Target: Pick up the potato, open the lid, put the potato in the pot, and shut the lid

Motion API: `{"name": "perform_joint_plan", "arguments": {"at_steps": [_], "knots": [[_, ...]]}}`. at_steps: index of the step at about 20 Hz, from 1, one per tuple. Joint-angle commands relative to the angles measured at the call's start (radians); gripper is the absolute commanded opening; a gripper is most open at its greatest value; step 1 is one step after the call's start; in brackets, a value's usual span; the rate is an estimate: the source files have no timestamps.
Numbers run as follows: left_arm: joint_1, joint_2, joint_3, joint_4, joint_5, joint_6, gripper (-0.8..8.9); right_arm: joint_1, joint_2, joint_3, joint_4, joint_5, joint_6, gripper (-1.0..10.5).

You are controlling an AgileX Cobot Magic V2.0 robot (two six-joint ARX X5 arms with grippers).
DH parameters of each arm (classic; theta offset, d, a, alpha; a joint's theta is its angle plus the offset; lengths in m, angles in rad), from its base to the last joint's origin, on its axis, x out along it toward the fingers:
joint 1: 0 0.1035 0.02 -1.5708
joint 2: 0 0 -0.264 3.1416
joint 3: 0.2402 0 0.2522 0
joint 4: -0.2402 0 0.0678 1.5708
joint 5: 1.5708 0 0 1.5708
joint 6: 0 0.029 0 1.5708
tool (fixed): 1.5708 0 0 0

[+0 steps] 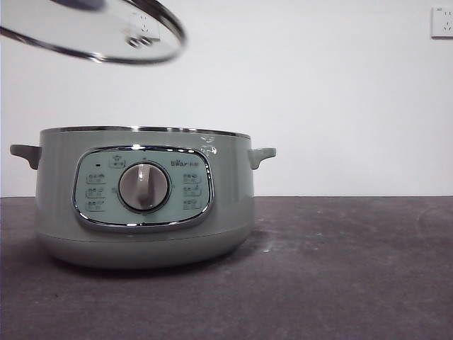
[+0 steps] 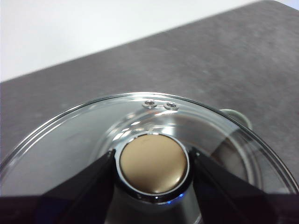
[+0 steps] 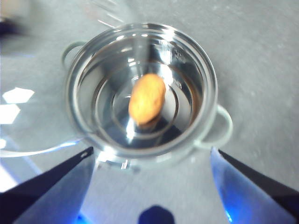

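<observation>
Potato: I see the potato (image 3: 146, 99) lying on the shiny steel floor of the pot (image 1: 145, 212), near the centre. In the right wrist view it sits directly beneath the right gripper (image 3: 152, 161), well apart from the jaws.

Right gripper: its two black jaws are spread wide, one on each side of the pot's rim in that view, with nothing between them. It hangs above the open pot and touches nothing.

Lid: in the front view the lid (image 1: 92, 32) hangs tilted in the air at about 11 o'clock from the pot, well clear of the rim.

Left gripper: the left gripper (image 2: 154, 165) pinches the lid's knob (image 2: 154, 163), one jaw pressed against each side of it.

Pot: it stands uncovered on the table (image 1: 354, 269), left of the middle in the front view, its dial (image 1: 144, 187) facing the camera.

Materials and shapes: the potato is oval, orange-brown and matte. The lid is clear glass, round and shallow-domed, with a bright steel rim and two small vent rivets (image 2: 160, 105). The pot is round and pale sage green, with a mirror-like steel bowl, two small side handles and a chrome-framed panel. The table is dark grey and finely speckled.
</observation>
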Motion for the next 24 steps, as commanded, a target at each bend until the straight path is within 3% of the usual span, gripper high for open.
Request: {"name": "perform_joint_plan", "arguments": {"at_steps": [1, 7, 10, 13, 16, 24], "knots": [[-0.002, 0.069, 0.014, 0.103, 0.035, 0.004, -0.08, 0.001, -0.054, -0.001, -0.035, 0.003, 0.028, 4.1], [-0.003, 0.246, 0.014, 0.253, 0.1, -0.04, -0.08, 0.001, -0.187, -0.001, -0.136, 0.008, 0.07, 4.1], [-0.008, 0.302, 0.014, 0.293, 0.099, -0.05, -0.09, 0.001, -0.239, -0.001, -0.166, 0.091, 0.085, 4.1], [-0.008, 0.341, 0.014, 0.299, 0.098, -0.053, -0.08, 0.001, -0.275, -0.001, -0.194, 0.179, 0.109, 4.1], [-0.008, 0.373, 0.014, 0.299, 0.099, -0.053, -0.08, 0.0, -0.304, -0.001, -0.208, 0.213, 0.125, 4.1], [-0.022, 0.418, 0.014, 0.216, 0.097, -0.078, -0.08, 0.0, -0.342, -0.001, -0.227, 0.216, 0.137, 4.1]]}}
